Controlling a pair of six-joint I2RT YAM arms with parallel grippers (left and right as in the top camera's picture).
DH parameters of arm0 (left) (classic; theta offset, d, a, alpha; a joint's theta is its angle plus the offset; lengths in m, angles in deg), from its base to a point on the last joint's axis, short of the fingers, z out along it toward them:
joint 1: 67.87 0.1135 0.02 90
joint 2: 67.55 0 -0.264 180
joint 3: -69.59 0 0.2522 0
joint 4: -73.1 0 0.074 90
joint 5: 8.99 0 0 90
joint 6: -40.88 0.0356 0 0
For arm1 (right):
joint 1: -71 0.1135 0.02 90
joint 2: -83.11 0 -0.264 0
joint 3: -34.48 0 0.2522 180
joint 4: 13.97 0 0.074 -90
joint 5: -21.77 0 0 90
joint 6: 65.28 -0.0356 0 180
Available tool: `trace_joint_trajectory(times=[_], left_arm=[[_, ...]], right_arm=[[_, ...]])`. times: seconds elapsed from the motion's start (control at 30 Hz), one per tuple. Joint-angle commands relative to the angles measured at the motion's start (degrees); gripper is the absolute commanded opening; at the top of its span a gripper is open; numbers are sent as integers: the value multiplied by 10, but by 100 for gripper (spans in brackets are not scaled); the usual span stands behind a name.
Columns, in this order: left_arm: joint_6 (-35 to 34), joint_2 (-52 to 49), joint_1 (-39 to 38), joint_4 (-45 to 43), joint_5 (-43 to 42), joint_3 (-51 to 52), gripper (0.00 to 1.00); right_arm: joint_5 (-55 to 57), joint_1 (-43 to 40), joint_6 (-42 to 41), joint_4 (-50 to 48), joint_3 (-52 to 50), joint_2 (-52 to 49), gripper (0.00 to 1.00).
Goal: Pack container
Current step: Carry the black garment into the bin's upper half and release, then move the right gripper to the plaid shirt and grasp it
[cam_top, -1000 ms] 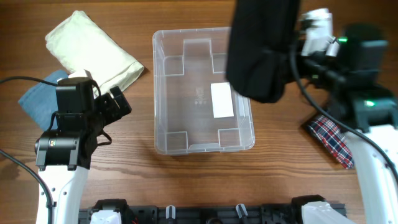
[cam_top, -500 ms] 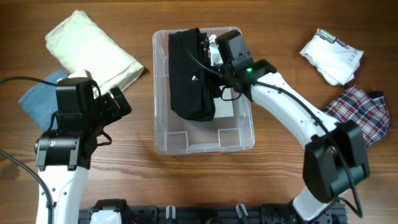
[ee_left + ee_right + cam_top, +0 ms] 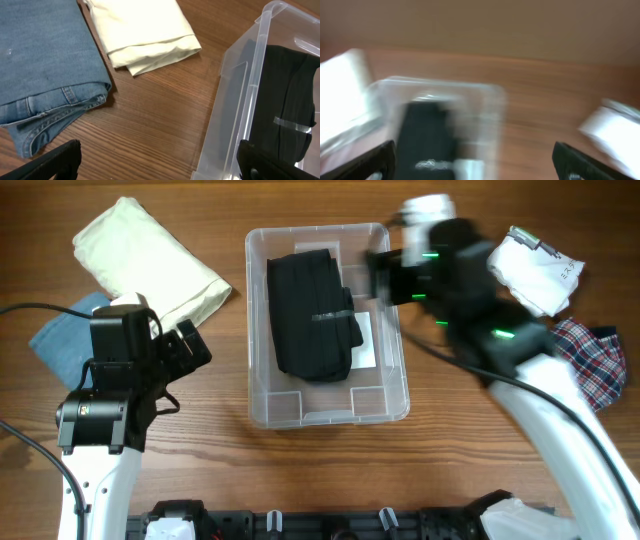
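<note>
Clear rigid plastic forms the round-cornered container [image 3: 256, 330] at centre of the overhead view, with a folded black garment [image 3: 312, 315] lying flat inside and the right gripper [image 3: 385, 275] blurred over its right rim. Left wrist view: denim jeans [image 3: 45, 65] and smooth cream cloth [image 3: 145, 30] lie beside the container, whose far end is cut off; the left gripper [image 3: 160, 162] has its jaws wide and empty. Right wrist view: heavy blur, jaws wide, nothing between them.

The overhead camera looks straight down on the whole table [image 3: 200, 430]. The left wrist camera views the container [image 3: 330, 412] closely from its left wall. The blurred right wrist view faces it from farther off, so all three share it.
</note>
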Motion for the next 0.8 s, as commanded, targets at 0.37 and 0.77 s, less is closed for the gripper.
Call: trace_joint_trajectory(times=[0.37, 0.77], left_arm=[[7, -2, 5, -2, 8, -10, 100], [7, -2, 5, -2, 8, -10, 100]], right_arm=[[-103, -705, -176, 134, -247, -14, 100], [-208, -706, -101, -173, -432, -105, 100]])
